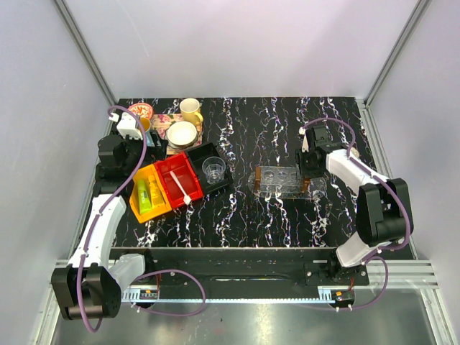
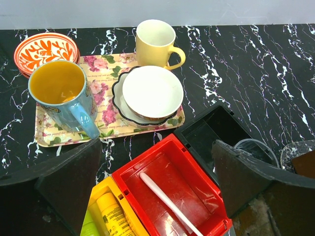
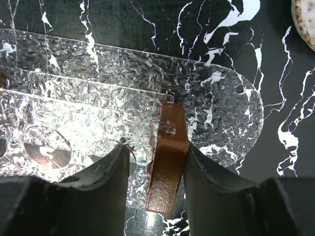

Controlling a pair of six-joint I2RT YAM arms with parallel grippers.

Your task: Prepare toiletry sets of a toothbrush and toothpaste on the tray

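- The surface [image 1: 244,215] is black, marbled with white veins.
- Far on my left lies a floral tray [image 2: 104,115]. An orange-patterned bowl [image 2: 45,50] sits just beside its far left corner.
- A yellow mug [image 2: 155,42] stands at that tray's far edge; on it or off it, I cannot tell.
- Nearer me, three bins touch in a slanted row: yellow bin [image 1: 137,192], red bin [image 1: 188,172], black bin [image 1: 198,159].
- Right of middle lies the clear oval tray [image 3: 221,103], flat, with a brown-ended rack [image 3: 167,162] over it.

The overhead camera covers the whole tabletop [image 1: 273,129], including both wrist views. The left faces the far-left corner closely; the right looks straight down, very near the rack [image 3: 167,162].
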